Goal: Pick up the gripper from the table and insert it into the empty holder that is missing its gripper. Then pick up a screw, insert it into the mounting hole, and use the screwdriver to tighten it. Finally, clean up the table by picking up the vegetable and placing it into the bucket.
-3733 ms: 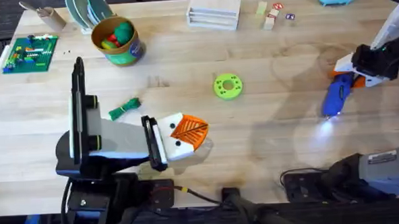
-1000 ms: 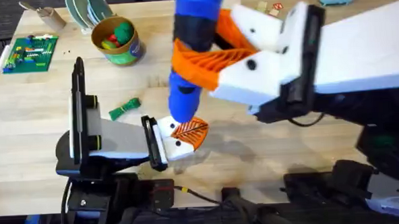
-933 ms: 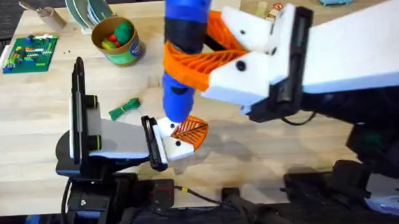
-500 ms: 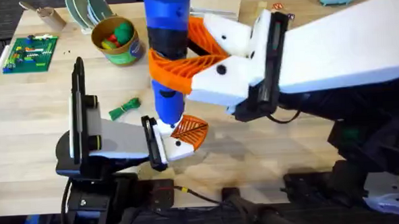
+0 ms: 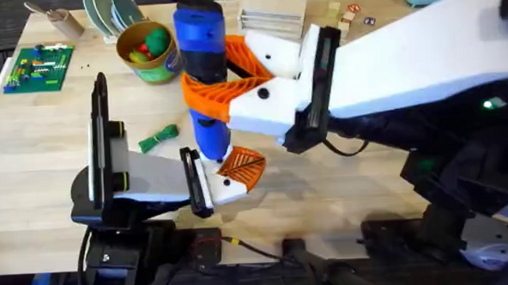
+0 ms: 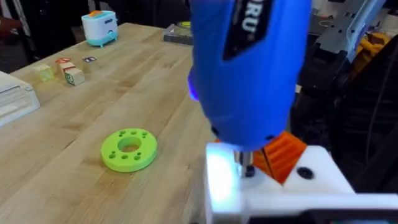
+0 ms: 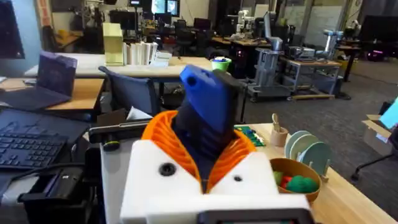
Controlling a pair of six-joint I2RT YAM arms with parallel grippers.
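My right gripper (image 5: 221,75) is shut on the blue screwdriver (image 5: 201,67), which stands upright between its orange pads (image 7: 165,134). The screwdriver's bit (image 6: 247,168) presses down on the white holder (image 6: 311,180) at the end of my left gripper (image 5: 230,174), which is held above the table. The orange ribbed gripper (image 5: 242,164) sits in that holder. The screw is hidden under the bit. A green vegetable (image 5: 158,138) lies on the wood just beyond my left arm. At the far left stands the bucket (image 5: 161,71), holding red, green and yellow toys.
A green disc with holes (image 6: 129,149) lies on the table beyond my left gripper. A wooden block stack (image 5: 272,11), small cubes (image 5: 343,20), a green board (image 5: 36,66) and a plate rack (image 5: 111,11) line the far edge. My right arm spans the table's right half.
My right arm came from the table's right side with the screwdriver to above my left gripper. Over the last second it shifted left, the bit staying on the holder.
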